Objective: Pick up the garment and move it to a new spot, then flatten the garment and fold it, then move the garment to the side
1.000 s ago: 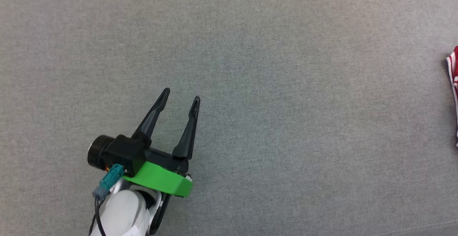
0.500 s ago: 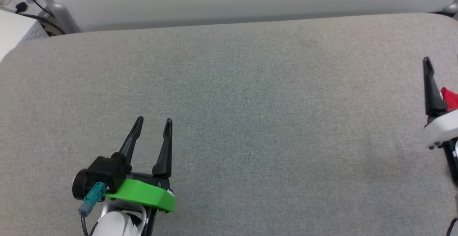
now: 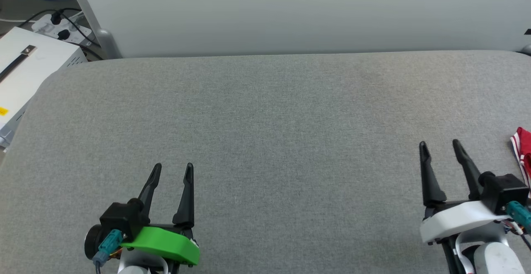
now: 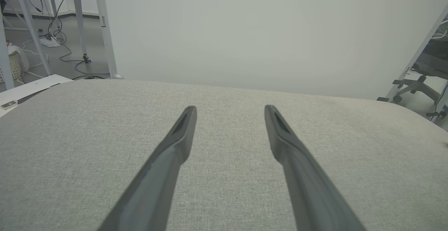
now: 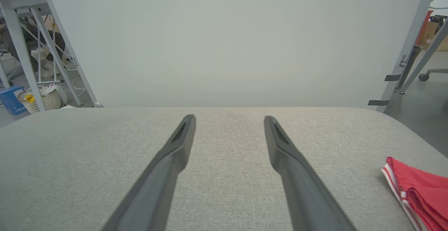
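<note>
Since a second ago the head camera has tilted up; the right gripper (image 3: 439,143) now shows lower right, the left gripper (image 3: 173,167) lower left, both open and empty. The garment (image 3: 524,151) lies at the frame's right edge; a rightward swing might drag it.
</note>
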You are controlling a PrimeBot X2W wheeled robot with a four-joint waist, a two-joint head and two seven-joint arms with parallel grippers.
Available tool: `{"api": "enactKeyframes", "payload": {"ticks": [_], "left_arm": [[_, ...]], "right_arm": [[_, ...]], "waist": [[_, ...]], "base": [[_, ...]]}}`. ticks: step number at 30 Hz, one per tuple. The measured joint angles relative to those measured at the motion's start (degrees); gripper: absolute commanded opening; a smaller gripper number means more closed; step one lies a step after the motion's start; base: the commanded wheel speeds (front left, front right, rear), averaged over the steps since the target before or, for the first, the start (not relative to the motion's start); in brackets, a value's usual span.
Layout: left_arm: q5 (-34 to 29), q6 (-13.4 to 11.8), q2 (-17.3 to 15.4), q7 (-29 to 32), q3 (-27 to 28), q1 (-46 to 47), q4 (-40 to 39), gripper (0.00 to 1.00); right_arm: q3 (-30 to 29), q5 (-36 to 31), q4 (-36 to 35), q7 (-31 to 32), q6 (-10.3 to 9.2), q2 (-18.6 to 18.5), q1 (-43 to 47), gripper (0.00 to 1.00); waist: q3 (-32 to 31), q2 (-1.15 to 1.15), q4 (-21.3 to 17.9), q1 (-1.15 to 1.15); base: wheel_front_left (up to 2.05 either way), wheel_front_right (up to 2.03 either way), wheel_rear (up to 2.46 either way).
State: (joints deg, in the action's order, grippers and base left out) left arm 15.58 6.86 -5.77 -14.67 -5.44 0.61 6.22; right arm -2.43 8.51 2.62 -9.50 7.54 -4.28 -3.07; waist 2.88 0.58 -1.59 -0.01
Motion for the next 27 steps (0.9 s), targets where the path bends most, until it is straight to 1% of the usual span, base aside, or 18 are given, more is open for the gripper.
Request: {"api": "enactKeyframes", "payload": {"ticks": [3,8,14,27], "left_arm": [[-0.44,0.04,0.36,0.00,0.46,-0.59,0.36,1.00],[-1.98,0.21,1.02,0.00,1.41,-0.61,0.00,1.00],[-3.00,0.23,1.89,0.00,2.42,-0.64,-0.81,1.00],[-3.71,0.31,2.38,0.00,3.43,-1.72,-2.14,1.00]], "right_arm": [[1.31,0.19,1.23,-1.43,0.00,0.94,0.77,1.00],[2.03,0.24,2.26,-2.38,0.00,1.25,0.81,1.00],[2.58,0.24,2.83,-2.44,0.00,1.41,0.81,1.00],[2.74,0.32,3.27,-2.40,0.00,1.43,0.81,1.00]], "waist": [[-0.49,0.00,0.15,0.00],[-0.96,0.00,0.45,0.00],[-1.37,0.00,0.63,0.00],[-1.73,0.00,0.34,0.00]], "base": [[0.00,0.00,0.00],[0.00,0.00,0.00],[0.00,0.00,0.00],[0.00,0.00,0.00]]}}
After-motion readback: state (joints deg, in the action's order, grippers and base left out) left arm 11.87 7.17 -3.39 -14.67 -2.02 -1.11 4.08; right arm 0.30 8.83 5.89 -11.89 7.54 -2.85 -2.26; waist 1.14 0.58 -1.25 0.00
